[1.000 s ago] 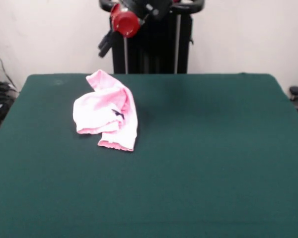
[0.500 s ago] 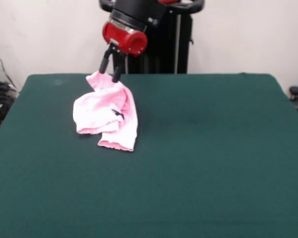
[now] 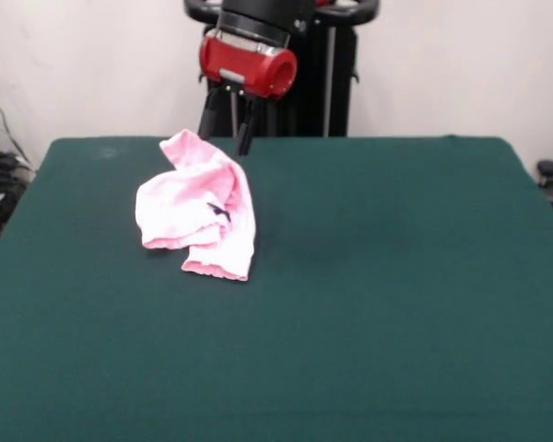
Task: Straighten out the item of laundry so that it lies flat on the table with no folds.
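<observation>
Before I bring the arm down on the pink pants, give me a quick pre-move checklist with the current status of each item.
1. Gripper open: ok, its two fingers stand apart with a gap between them.
2. Gripper empty: ok, nothing sits between the fingers.
3. Gripper lined up over the pink pants: cannot tell; it shows near their far edge, but one view does not settle height or depth.
4. Pants flat, no folds: not ok, they lie bunched and folded over themselves.
5. Pants fully on the table: ok, green cloth shows all round them.
6. Room to spread: ok, bare cloth lies on every side.
</observation>
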Robot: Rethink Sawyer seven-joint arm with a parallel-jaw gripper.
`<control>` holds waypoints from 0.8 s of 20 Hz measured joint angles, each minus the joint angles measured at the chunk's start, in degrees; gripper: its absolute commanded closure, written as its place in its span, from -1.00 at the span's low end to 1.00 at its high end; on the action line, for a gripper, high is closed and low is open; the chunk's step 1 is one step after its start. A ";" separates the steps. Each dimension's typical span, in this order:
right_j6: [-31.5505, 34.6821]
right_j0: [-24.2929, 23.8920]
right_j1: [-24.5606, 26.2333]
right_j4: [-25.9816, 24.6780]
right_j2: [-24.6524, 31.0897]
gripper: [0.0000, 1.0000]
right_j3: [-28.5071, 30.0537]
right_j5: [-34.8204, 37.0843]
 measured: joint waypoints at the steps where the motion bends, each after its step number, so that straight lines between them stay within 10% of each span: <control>1: 0.00 0.21 -0.68 -1.39 0.38 -1.00 -1.30 1.84; 16: 0.00 9.61 7.92 -7.14 -4.68 -1.00 -11.16 2.11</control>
